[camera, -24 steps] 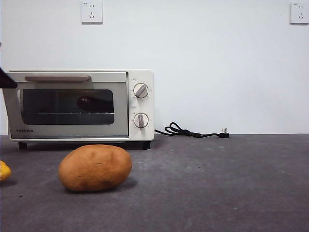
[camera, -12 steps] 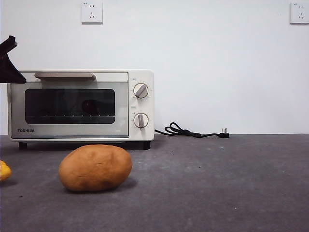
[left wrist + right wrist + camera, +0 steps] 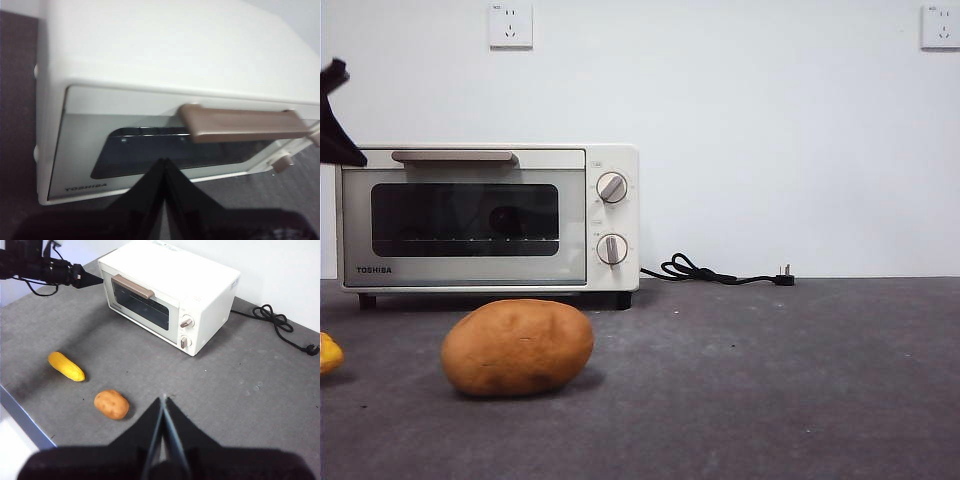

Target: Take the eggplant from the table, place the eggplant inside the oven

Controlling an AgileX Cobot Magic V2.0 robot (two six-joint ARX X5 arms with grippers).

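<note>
The cream-white oven stands at the back left of the grey table with its glass door closed. Behind the glass a dim dark rounded shape rests on the wire rack; it looks like the eggplant's end, the rest being hidden. My left gripper is shut and empty, hovering just in front of the oven's upper left corner, clear of the beige handle. It shows as a black tip at the front view's left edge. My right gripper is shut, high above the table's near side.
A brown potato lies on the table in front of the oven. A yellow vegetable lies to its left, near the table's edge. The oven's black power cord trails to the right along the wall.
The oven door, slightly ajar one second ago, is now closed. The left gripper has drawn up and away from the door's left corner.
</note>
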